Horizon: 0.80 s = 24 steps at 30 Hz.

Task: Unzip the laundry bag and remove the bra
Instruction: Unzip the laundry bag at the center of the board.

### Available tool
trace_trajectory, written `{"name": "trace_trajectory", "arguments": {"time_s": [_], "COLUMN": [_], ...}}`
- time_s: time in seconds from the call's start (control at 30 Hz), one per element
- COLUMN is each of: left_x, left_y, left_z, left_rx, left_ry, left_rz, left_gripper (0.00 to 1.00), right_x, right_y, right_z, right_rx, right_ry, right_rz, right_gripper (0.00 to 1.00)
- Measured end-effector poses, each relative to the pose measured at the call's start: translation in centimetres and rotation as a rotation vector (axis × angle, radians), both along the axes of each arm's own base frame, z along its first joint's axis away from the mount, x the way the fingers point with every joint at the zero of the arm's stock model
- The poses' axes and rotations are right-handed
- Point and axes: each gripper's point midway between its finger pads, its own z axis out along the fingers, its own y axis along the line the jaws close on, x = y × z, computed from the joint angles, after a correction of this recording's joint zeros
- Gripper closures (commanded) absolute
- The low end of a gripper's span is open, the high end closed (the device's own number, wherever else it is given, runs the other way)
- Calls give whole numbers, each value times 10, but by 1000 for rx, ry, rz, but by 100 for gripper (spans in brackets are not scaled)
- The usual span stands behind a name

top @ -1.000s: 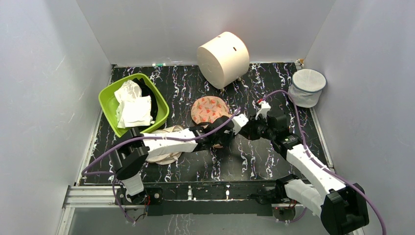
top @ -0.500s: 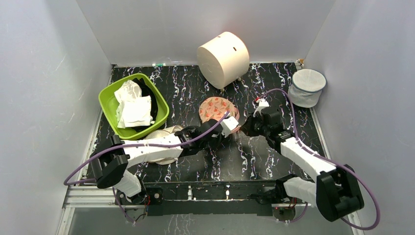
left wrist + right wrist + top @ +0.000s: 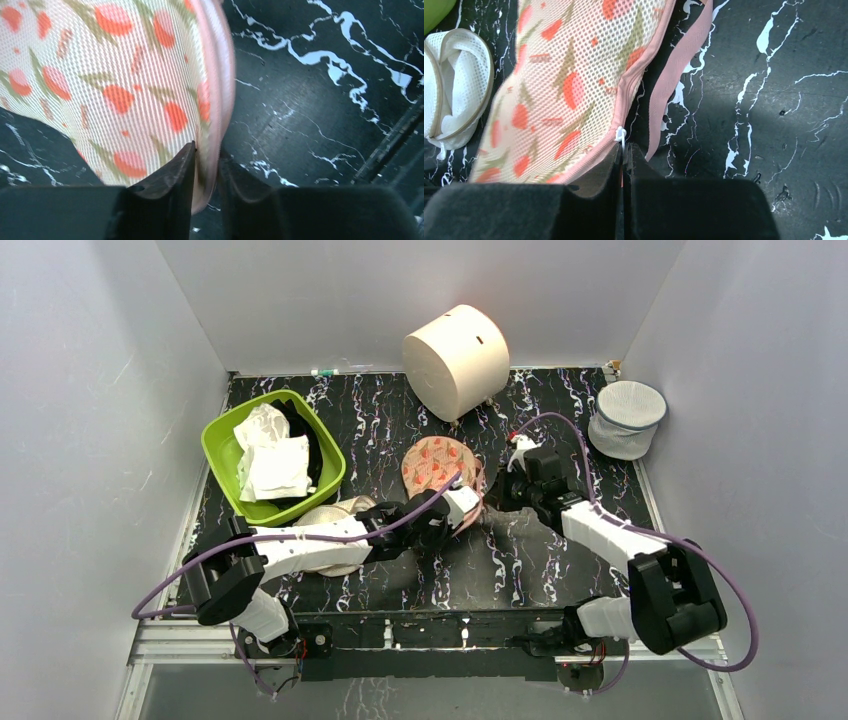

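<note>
The laundry bag (image 3: 437, 464) is a peach case with an orange-red floral print, standing tilted on edge mid-table. My left gripper (image 3: 206, 167) is slightly open around its pink rim (image 3: 220, 100) from the near side, and shows in the top view as well (image 3: 462, 508). My right gripper (image 3: 624, 150) is shut on the small white zipper pull (image 3: 621, 134) at the bag's edge. Beside the pull, a pink zipper strip (image 3: 676, 85) stands apart from the floral shell (image 3: 569, 85), with a dark gap between them. The bra is hidden.
A green bin (image 3: 222, 432) holding white cloths sits at the back left. A cream cylinder (image 3: 455, 360) lies at the back, and a white mesh basket (image 3: 625, 418) stands at the far right. A beige mesh disc (image 3: 335, 530) lies under my left arm.
My right wrist has moved back and leftward along the bag's edge. My left arm has shifted and stretched lower across the table. The bag has turned slightly.
</note>
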Motion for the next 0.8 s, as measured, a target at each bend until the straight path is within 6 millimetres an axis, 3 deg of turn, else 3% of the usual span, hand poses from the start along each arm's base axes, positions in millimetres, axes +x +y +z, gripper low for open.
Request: {"name": "trace_trajectory", "arguments": {"time_s": [0.1, 0.27, 0.37, 0.5, 0.63, 0.8], "left_x": [-10, -19, -18, -12, -6, 1], "left_y": [4, 2, -13, -35, -48, -56], "left_z": [-7, -7, 8, 25, 22, 5], "left_rx": [20, 20, -20, -73, -67, -17], "left_ry": [51, 101, 108, 107, 115, 130], "left_rz": [-16, -41, -62, -81, -79, -64], "left_gripper": [50, 38, 37, 38, 39, 41], "right_x": [-8, -41, -58, -64, -65, -66], "right_y": [4, 16, 20, 18, 18, 19], "right_z": [8, 14, 16, 20, 25, 28], "right_rx": [9, 48, 82, 108, 123, 137], "right_ry": [-24, -41, -39, -40, -45, -43], "right_rz": [16, 58, 67, 46, 39, 29], "right_gripper": [100, 100, 100, 100, 100, 100]}}
